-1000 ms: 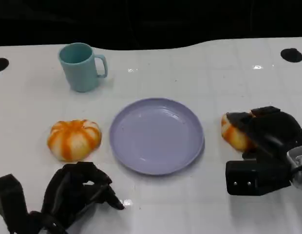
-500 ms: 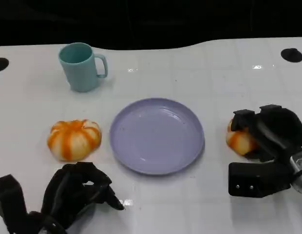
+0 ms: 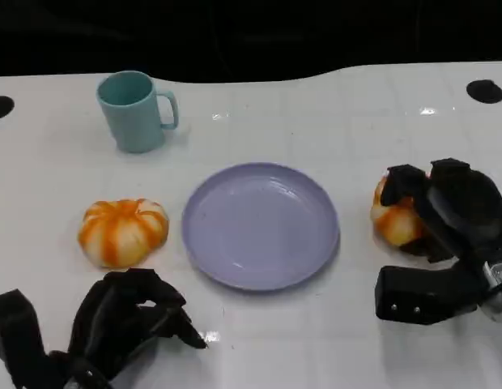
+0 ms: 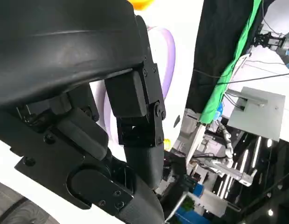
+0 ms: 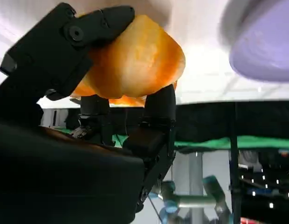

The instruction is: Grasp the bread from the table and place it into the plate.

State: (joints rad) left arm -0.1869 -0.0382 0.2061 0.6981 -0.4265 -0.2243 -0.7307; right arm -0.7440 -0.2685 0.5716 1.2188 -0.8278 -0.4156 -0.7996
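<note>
Sat beside a round purple plate (image 3: 261,224) on the white table (image 3: 340,121). Soft orange bread (image 3: 394,220) wrapped by right hand (image 3: 445,212) fingers (image 5: 95,23). Left hand (image 3: 125,320) curled up, holding nothing.

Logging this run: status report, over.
Right hand grips bread, right of plate. Left hand curled, holds nothing. Plate bare; nothing between.

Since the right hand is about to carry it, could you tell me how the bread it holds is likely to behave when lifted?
The bread looks rounded and glossy, so it may slip or roll if released early. The right hand wraps fingers around it, which should steady it. It seems light for its size and probably soft, so a hard squeeze might dent it.
</note>
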